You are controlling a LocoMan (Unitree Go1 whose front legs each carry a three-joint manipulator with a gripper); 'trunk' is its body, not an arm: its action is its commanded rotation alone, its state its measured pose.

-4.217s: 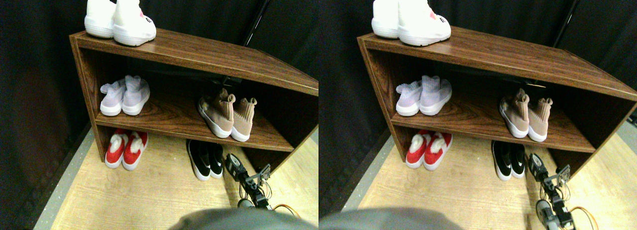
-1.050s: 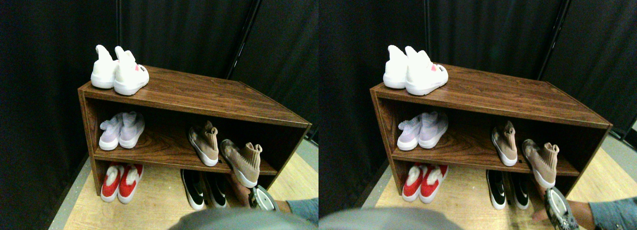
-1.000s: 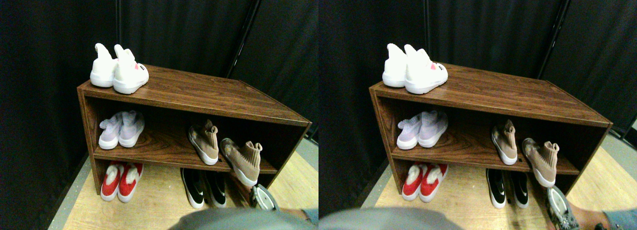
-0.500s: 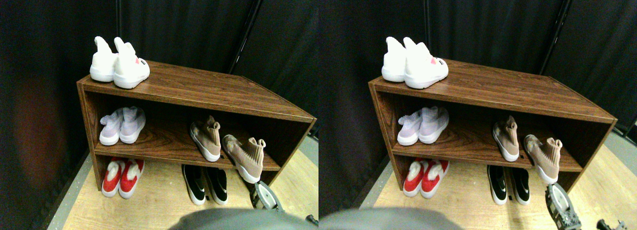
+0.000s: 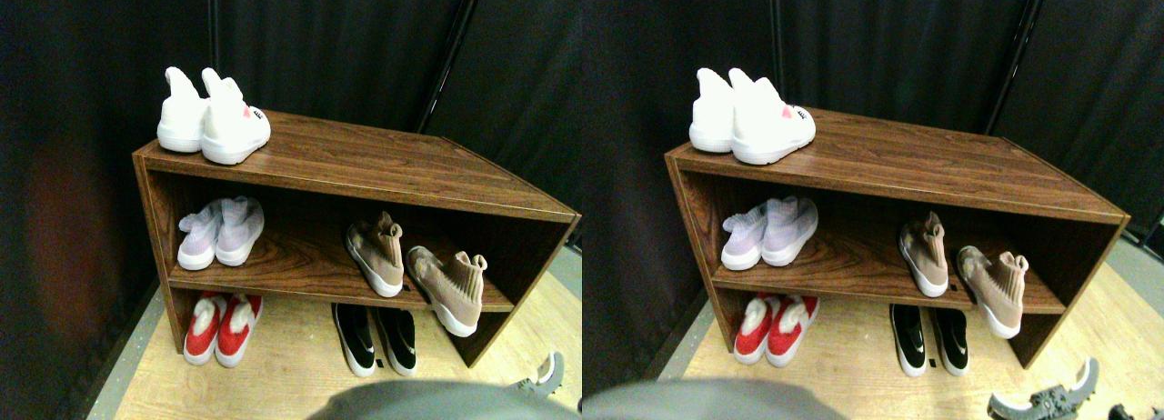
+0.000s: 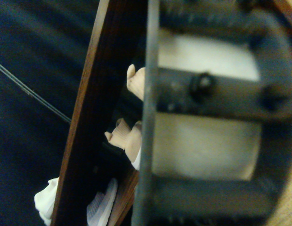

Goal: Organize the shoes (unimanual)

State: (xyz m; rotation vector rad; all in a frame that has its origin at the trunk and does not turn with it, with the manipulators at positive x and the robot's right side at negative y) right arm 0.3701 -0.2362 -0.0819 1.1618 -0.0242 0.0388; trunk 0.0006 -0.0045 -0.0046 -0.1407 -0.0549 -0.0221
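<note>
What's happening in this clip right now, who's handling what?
Nothing is being handled. The right gripper hangs low over the floor, in front of the wooden shoe rack's right end, holding nothing. On the middle shelf, the tan shoes sit apart, the right one skewed with its toe over the shelf edge. The white, lilac, red and black pairs sit side by side.

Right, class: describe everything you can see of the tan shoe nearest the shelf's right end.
The tan knit shoe is a sock-style high-ankle sneaker with a white sole. It lies on the middle shelf, turned askew, its toe overhanging the front edge. It is apart from its mate, which lies further in. Nothing grips it.
</note>
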